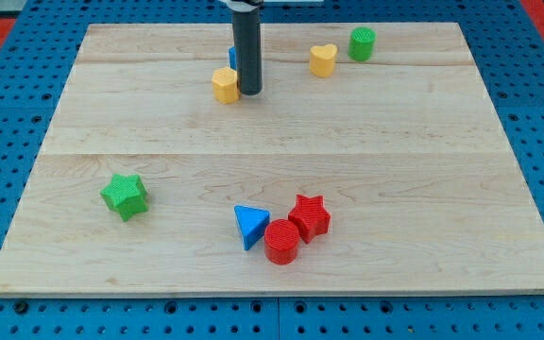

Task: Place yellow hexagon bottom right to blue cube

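Claw? None on this arm, so nothing is released, clenched or grasping: just a straight dark rod, and my tip point(249, 93) is planted on the tabletop point(423, 189) near the view's top, a touch left of centre. Right against its left side sits the yellow hexagon point(225, 85), touching or as good as touching. Peeking out from behind the rod is the blue cube point(233, 57), mostly hidden, just above the hexagon. Off to the right, a yellow heart point(323, 59) and a green cylinder point(362, 43) stand side by side. Down low, a blue triangle point(249, 227), red cylinder point(281, 242) and red star point(310, 217) huddle together. Far left, a green star point(125, 195) sits alone.
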